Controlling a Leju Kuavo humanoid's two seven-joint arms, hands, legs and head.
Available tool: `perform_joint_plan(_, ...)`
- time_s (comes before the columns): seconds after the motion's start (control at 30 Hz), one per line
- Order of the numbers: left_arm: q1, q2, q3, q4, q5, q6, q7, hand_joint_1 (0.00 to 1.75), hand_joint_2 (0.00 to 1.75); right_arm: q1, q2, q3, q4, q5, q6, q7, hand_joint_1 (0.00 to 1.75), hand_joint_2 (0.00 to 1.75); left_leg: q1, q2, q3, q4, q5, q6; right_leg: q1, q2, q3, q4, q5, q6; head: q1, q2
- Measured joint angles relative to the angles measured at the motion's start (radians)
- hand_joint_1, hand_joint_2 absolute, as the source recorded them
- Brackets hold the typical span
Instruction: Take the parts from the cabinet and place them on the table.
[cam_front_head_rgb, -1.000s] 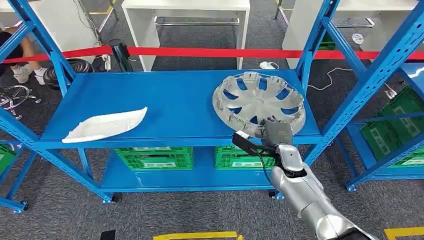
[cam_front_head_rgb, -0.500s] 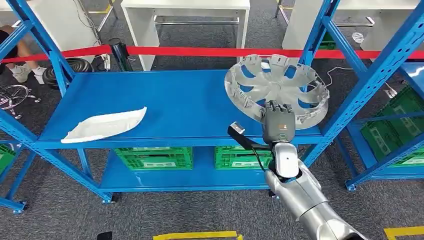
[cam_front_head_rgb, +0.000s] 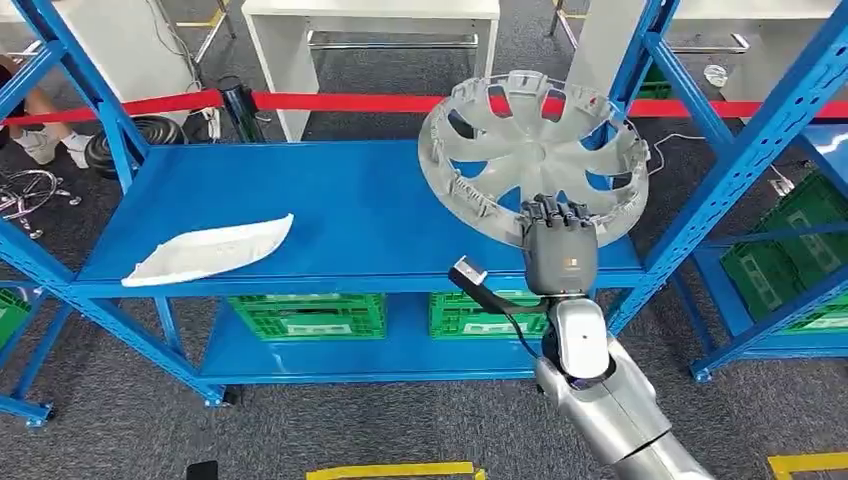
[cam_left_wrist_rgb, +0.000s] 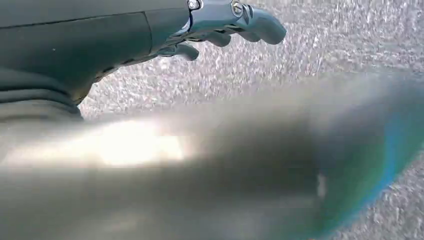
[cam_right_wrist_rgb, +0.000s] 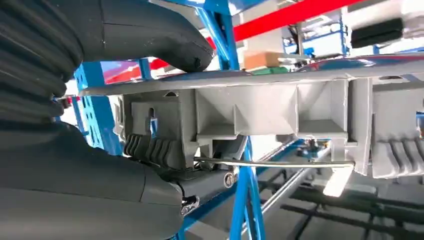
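Silver right arm (cam_front_head_rgb: 610, 400), dark grey robot hand (cam_front_head_rgb: 558, 250), black cable (cam_front_head_rgb: 500, 303).

Change over the last 1 s, head view. The right hand (cam_front_head_rgb: 559, 250), gripping the rim of the silver hubcap (cam_front_head_rgb: 533, 153) at its 6 o'clock edge, has lifted it off the blue shelf (cam_front_head_rgb: 330, 215). The hubcap, flat on the shelf before, now stands tilted up, its 12 o'clock edge crossing the red barrier tape (cam_front_head_rgb: 350, 102).

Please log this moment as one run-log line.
right hand: grips wheel cover rim, lifted off shelf | left hand: holds nothing | white part: on shelf
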Motion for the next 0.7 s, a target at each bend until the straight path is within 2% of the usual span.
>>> perform_joint_plan(0.2, 0.001, 0.0, 0.0, 0.001, -0.012, -0.043, 0.021, 0.0, 1.75, 0.036, -0.015, 0.0, -0.077, 0.0, 0.029, -0.011, 1.75, 1.75, 0.0, 0.0, 0.0, 0.0, 0.0, 0.0, 0.0, 0.0, 0.0, 0.0, 0.0, 0.0, 0.0, 0.0)
perform_joint_plan(0.43, 0.004, 0.0, 0.0, 0.001, -0.016, -0.059, 0.025, 0.0, 1.75, 0.107, -0.038, -0.008, -0.195, 0.0, 0.071, -0.012, 1.75, 1.75, 0.0, 0.0, 0.0, 0.0, 0.0, 0.0, 0.0, 0.0, 0.0, 0.0, 0.0, 0.0, 0.0, 0.0)
perform_joint_plan(0.7, 0.002, 0.002, -0.002, 0.0, -0.037, -0.137, 0.035, 0.0, 1.75, 0.187, -0.063, -0.044, -0.309, -0.05, 0.09, -0.055, 1.75, 1.75, 0.0, 0.0, 0.0, 0.0, 0.0, 0.0, 0.0, 0.0, 0.0, 0.0, 0.0, 0.0, 0.0, 0.0)
